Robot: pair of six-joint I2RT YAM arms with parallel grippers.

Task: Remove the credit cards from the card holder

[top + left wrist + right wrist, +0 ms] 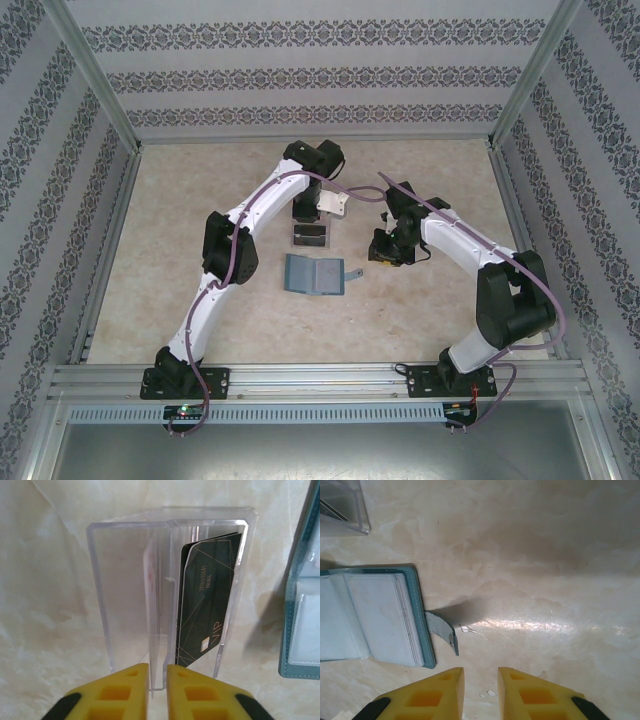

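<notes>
While the left gripper (158,680) hangs barely parted and empty over the clear tray (97,605) where a dark credit card (205,600) leans, it should lift straight up without clipping the walls, the right gripper (481,680) poised slightly open and empty beside the open card holder (375,615).
</notes>
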